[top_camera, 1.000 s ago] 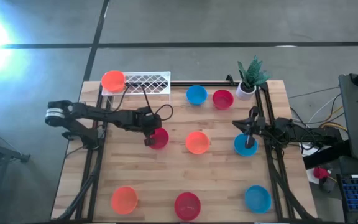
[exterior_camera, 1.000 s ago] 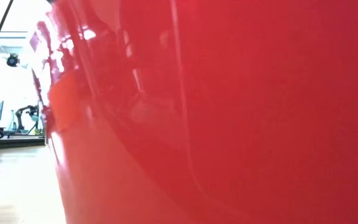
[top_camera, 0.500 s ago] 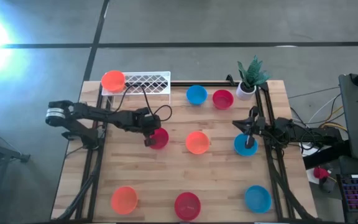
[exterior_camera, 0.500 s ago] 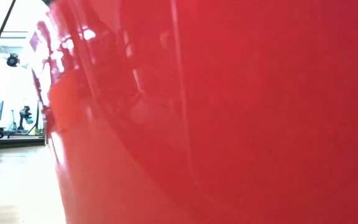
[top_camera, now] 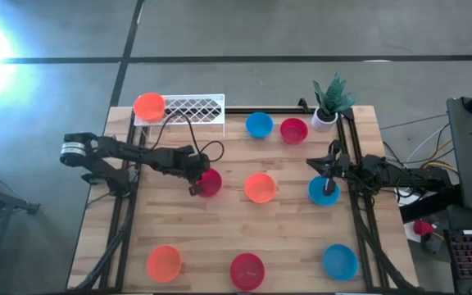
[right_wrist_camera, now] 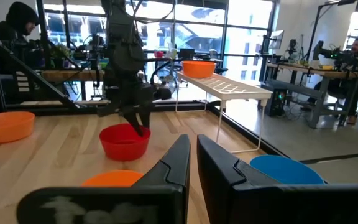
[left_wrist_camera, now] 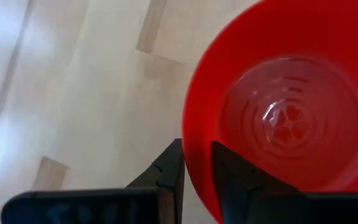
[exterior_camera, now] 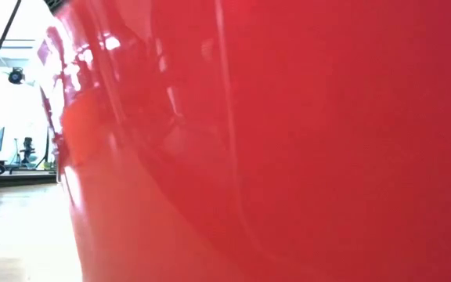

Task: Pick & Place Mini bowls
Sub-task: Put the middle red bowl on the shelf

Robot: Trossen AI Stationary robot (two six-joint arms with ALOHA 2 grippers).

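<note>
My left gripper (top_camera: 195,179) is closing on the rim of a crimson red mini bowl (top_camera: 210,183) at the table's middle left; the bowl also shows in the left wrist view (left_wrist_camera: 278,118) and the right wrist view (right_wrist_camera: 124,142). My right gripper (top_camera: 328,187) is shut, its fingers high above the table, just behind a blue bowl (top_camera: 318,195) at the middle right; it does not touch that bowl. An orange bowl (top_camera: 260,188) rests on its base between the two. My left gripper is around the red bowl's rim (left_wrist_camera: 194,149) on the side toward the table's left, one finger inside the bowl (left_wrist_camera: 232,180) and one outside (left_wrist_camera: 169,171). The fingers come from above, pointing down. The bowl stands upright with its base on the table.
More bowls stand around: blue (top_camera: 258,124) and red (top_camera: 293,129) at the far side, orange (top_camera: 164,262), red (top_camera: 247,270) and blue (top_camera: 339,261) along the near edge. An orange bowl (top_camera: 148,106) sits on the white rack (top_camera: 191,108). A potted plant (top_camera: 328,102) stands far right.
</note>
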